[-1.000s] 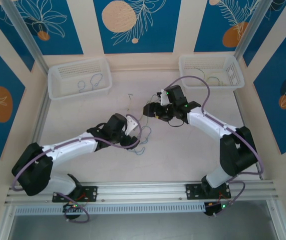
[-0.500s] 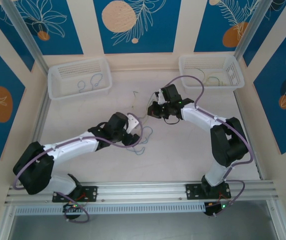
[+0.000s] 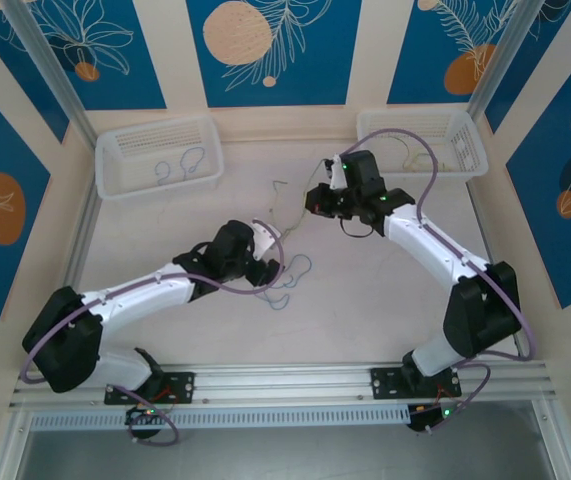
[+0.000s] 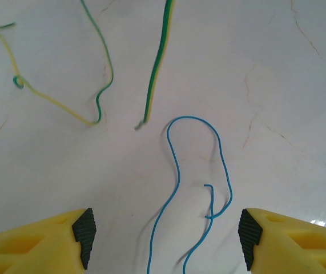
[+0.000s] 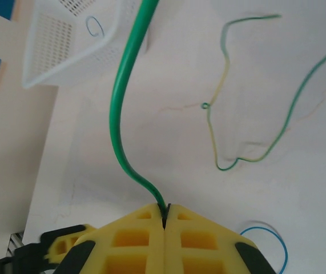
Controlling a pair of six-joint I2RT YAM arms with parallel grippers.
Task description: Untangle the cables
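White desk (image 3: 385, 300) from edge to edge, two pale baskets (image 3: 115, 178) in the upper corners of the top view, and we're mid-separation. The right pincer (image 5: 164, 212) is pressed together on a green cable (image 5: 115, 97), nipping it right at the fingertips, up and right of centre. The left pincer (image 4: 165, 242) hangs spread wide just left of centre, holding nothing, with the blue cable (image 4: 192, 117) curled on the desk just ahead of its fingers. A green-and-yellow cable (image 5: 226, 63) lies loose nearby. Next, I'd say, the right arm draws its strand clear toward the upper-right basket, slowly, so nothing else drags along. Against a second ago, the right pincer was spread and sat lower, nearer centre. Now it's clamped and has climbed toward the upper right, and the blue cable lies more in the open.
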